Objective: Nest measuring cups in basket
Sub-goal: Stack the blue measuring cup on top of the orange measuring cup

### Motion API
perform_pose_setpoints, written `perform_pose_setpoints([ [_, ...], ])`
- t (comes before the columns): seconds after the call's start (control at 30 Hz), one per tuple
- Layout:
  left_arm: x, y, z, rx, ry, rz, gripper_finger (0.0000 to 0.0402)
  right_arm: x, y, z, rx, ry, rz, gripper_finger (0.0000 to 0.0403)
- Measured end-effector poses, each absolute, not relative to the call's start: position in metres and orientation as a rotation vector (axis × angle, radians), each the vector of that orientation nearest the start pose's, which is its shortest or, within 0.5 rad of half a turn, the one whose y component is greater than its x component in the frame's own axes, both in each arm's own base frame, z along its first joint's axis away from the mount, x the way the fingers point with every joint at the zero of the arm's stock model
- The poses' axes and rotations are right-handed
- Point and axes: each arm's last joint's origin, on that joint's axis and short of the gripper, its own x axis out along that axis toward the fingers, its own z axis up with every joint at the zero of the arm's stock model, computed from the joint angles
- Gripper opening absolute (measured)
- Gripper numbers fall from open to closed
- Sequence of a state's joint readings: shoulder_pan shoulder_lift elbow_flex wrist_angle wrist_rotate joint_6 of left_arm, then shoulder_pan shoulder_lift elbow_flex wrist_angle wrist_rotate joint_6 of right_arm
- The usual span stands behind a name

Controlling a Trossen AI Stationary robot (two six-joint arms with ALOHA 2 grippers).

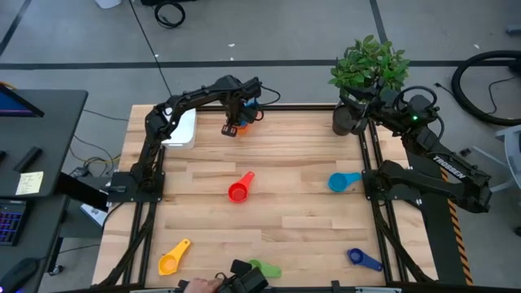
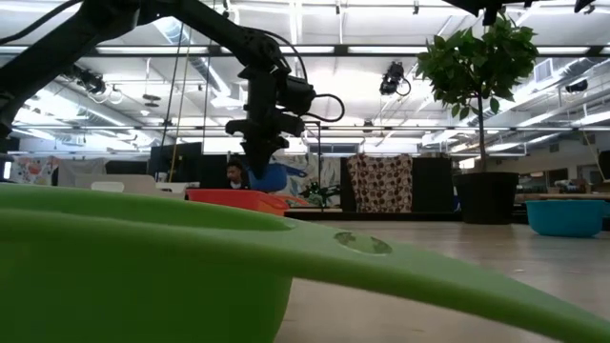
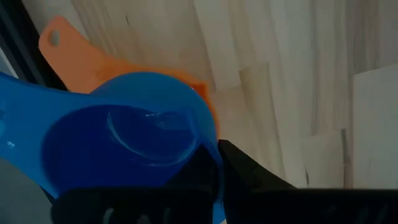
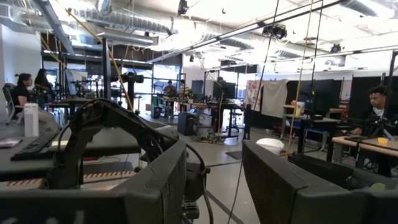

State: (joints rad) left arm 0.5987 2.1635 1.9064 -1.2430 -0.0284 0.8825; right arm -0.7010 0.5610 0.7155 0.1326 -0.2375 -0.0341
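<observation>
My left gripper (image 1: 237, 110) hangs near the table's far edge, pointing down, shut on a blue measuring cup (image 3: 124, 143). Right below it an orange measuring cup (image 3: 74, 56) lies on the wood, also seen in the low view (image 2: 238, 197). The white basket (image 1: 181, 129) stands to their left at the far left edge. Red (image 1: 240, 190), light blue (image 1: 343, 181), dark blue (image 1: 361, 259), yellow (image 1: 173, 259) and green (image 1: 264, 268) cups lie scattered on the table. My right gripper (image 4: 214, 180) is open, drawn back at the far right by the plant pot, pointing off into the room. My left gripper holds the blue cup by its bowl's rim (image 3: 211, 165); one finger (image 3: 249, 180) is outside the wall and the other seems to be inside the bowl. The fingers come from above, pointing down. The cup is lifted clear, mouth up, over the orange cup.
A dark plant pot (image 1: 352, 120) with a green plant stands at the far right corner. A person's hand (image 1: 195, 286) and a dark device show at the near edge. The green cup (image 2: 143, 257) fills the low view's foreground. Bare wood lies mid-table.
</observation>
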Motion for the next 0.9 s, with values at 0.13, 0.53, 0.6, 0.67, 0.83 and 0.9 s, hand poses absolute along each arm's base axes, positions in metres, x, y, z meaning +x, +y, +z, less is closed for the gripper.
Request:
perform_pose_setpoints([
  [0.13, 0.352, 0.241, 0.222, 0.272, 1.527, -0.165, 0.001, 0.097, -0.073, 0.368, -0.186, -0.246, -0.468, 0.0162],
  [0.53, 0.348, 0.237, 0.211, 0.224, 1.563, -0.17, 0.001, 0.097, -0.073, 0.368, -0.193, -0.245, -0.469, 0.0162],
  [0.6, 0.344, 0.235, 0.203, 0.205, 1.592, -0.192, 0.001, 0.097, -0.073, 0.368, -0.194, -0.244, -0.469, 0.0162],
  [0.67, 0.345, 0.232, 0.197, 0.212, 1.591, -0.198, 0.001, 0.097, -0.073, 0.368, -0.194, -0.244, -0.469, 0.0162],
  [0.83, 0.347, 0.231, 0.193, 0.228, 1.581, -0.204, 0.001, 0.097, -0.073, 0.368, -0.194, -0.245, -0.469, 0.0162],
  [0.9, 0.347, 0.231, 0.193, 0.23, 1.578, -0.204, 0.001, 0.097, -0.073, 0.368, -0.194, -0.245, -0.469, 0.0162],
])
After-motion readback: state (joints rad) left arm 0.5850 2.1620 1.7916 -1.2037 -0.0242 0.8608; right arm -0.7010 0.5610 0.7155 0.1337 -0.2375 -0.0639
